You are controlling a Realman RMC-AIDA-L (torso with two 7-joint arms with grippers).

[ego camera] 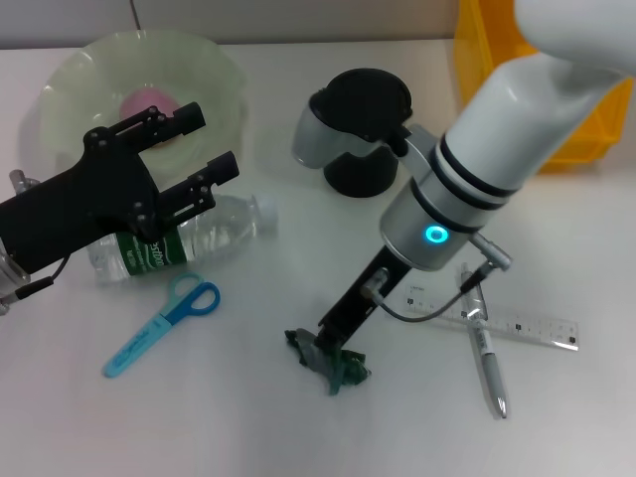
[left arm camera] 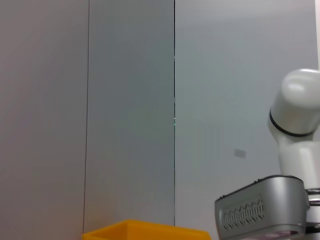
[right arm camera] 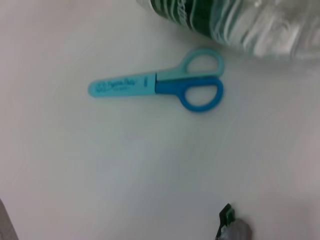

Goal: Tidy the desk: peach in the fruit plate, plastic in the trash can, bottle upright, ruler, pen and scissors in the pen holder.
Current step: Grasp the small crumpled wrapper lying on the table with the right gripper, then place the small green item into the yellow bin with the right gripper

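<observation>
Crumpled green plastic is lying on the white surface, right of the blue scissors. Right gripper is pressing down onto it; cannot tell how its fingers stand. Water bottle is lying on its side above the scissors, under the left gripper, whose fingers are hanging wide apart, holding nothing. Peach is sitting in the fruit plate. Pen is crossing the ruler, right of the plastic.

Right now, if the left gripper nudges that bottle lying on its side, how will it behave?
The bottle lies on its round side, so it will likely roll. It looks clear, thin plastic, probably light and easily dented. The open left gripper hovers above it.
</observation>
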